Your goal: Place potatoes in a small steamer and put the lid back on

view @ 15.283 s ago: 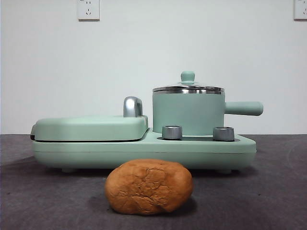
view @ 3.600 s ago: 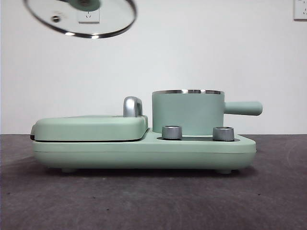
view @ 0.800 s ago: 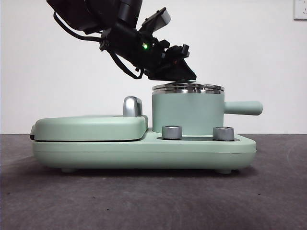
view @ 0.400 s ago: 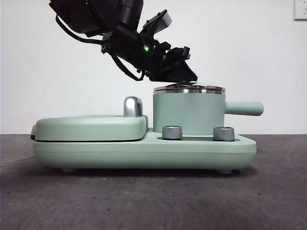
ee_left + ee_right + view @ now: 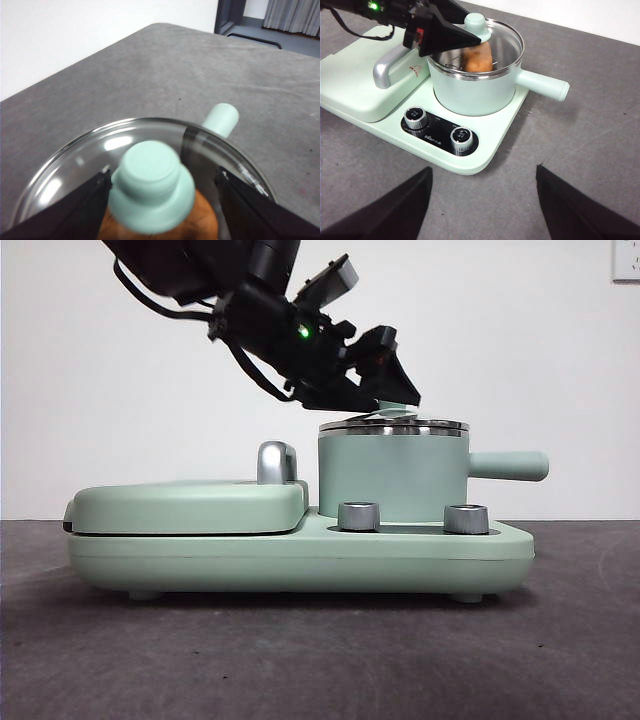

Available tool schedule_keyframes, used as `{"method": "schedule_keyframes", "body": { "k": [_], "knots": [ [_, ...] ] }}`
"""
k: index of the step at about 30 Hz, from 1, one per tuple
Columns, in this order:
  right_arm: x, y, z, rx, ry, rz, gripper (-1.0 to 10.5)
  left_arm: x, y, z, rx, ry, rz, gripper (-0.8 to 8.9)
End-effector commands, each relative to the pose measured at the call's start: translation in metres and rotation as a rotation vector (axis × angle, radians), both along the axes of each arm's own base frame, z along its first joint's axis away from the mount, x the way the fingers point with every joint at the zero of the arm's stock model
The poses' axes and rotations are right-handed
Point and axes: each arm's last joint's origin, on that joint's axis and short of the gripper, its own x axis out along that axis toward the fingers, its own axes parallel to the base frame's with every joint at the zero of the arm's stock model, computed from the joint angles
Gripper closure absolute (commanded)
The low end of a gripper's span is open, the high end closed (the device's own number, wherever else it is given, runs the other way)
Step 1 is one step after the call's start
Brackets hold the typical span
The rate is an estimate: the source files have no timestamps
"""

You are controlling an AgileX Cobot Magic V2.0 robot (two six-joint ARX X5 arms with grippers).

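Lid (image 5: 150, 187) flat on steamer (image 5: 393, 475) — knob up

Even, bright light throughout; the lid (image 5: 150, 192) close-up is blurred, with glare.

Dark grey felt-like table (image 5: 600, 150), mint-green cooker base (image 5: 485, 145) resting flat on it

Above the small steamer (image 5: 392, 475) we find the way from overhead taken up: the left gripper (image 5: 385, 390) hangs over the lid (image 5: 482, 42), its jaws spread either side of the mint knob (image 5: 151, 186). The griddle's chrome handle (image 5: 276, 462) crowds the pot's one flank, while its side handle (image 5: 508, 465) juts into open air. We see bare table (image 5: 600, 125) beyond, where the right gripper (image 5: 482, 200) waits apart, jaws wide.
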Motion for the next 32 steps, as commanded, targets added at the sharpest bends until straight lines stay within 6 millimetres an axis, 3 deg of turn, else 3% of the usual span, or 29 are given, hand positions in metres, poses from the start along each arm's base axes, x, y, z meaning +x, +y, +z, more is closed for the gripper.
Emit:
{"method": "schedule_keyframes", "body": {
  "k": [1, 8, 15, 19, 25, 32],
  "knots": [
    [0.001, 0.001, 0.001, 0.012, -0.004, 0.0, 6.3, -0.009, 0.004, 0.024, -0.026, 0.011, 0.004, 4.62],
    [0.001, 0.001, 0.001, 0.012, -0.004, 0.0, 6.3, -0.026, 0.039, 0.064, -0.06, 0.132, 0.081, 4.62],
    [0.001, 0.001, 0.001, 0.012, -0.002, 0.001, 6.3, -0.042, 0.093, 0.091, -0.117, 0.153, 0.2, 4.7],
    [0.001, 0.001, 0.001, 0.012, -0.002, 0.001, 6.3, -0.063, 0.128, 0.086, -0.13, 0.171, 0.277, 4.71],
    [0.001, 0.001, 0.001, 0.012, -0.001, 0.001, 6.3, -0.105, 0.176, 0.062, -0.143, 0.209, 0.395, 4.71],
    [0.001, 0.001, 0.001, 0.016, 0.004, -0.001, 6.3, -0.152, 0.212, 0.049, -0.164, 0.245, 0.507, 4.71]
  ]
}}
